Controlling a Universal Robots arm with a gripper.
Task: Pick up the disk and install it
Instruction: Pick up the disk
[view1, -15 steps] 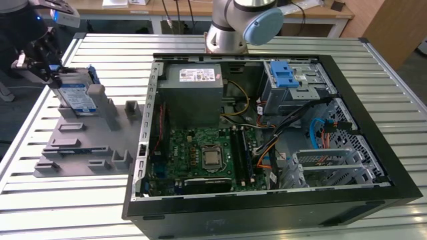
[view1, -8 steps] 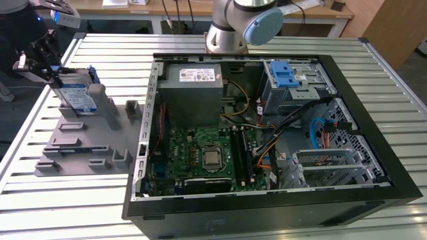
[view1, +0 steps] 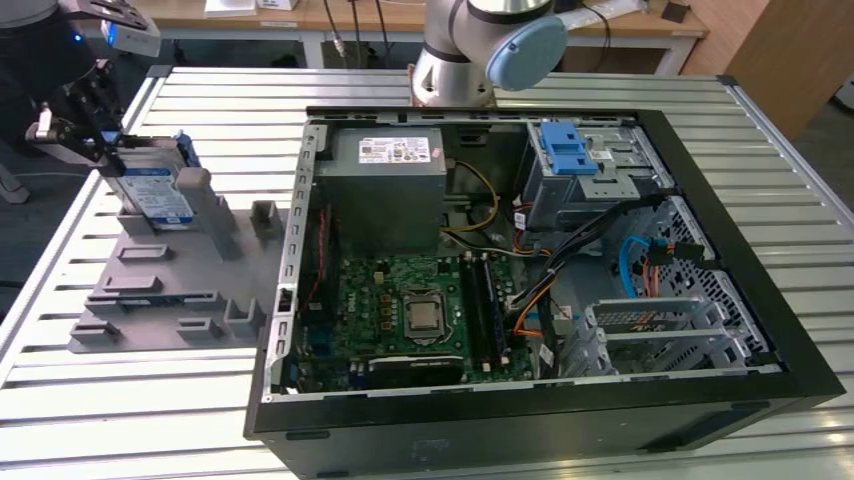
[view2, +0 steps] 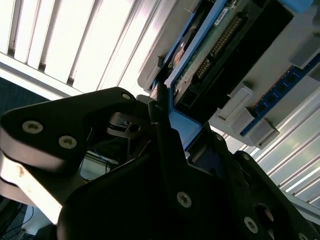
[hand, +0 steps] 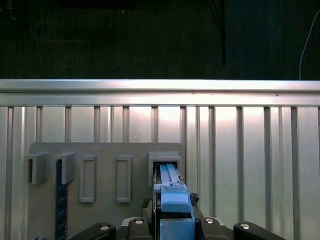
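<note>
The disk (view1: 151, 192) stands on edge in a slot of the grey holder plate (view1: 167, 290), at the exterior view's left, its white-and-blue label facing outward. My gripper (view1: 110, 160) is at its upper end, a finger on each side of the blue bracket. In the first wrist view the bracket's blue edge (hand: 174, 200) sits between the two black fingers of the gripper (hand: 172, 204), over the holder's slot (hand: 165, 162). The second wrist view has a black finger (view2: 161, 120) pressed against the blue bracket (view2: 182, 125), beside the disk's circuit-board side (view2: 220, 45).
The open computer case (view1: 747, 300) lies at the exterior view's right, with a grey power supply (view1: 387, 170), motherboard (view1: 414, 310), cables and a drive cage with a blue caddy (view1: 571, 155). The robot's base (view1: 461, 60) stands behind it. The slatted metal table (view1: 134, 420) ends near the holder.
</note>
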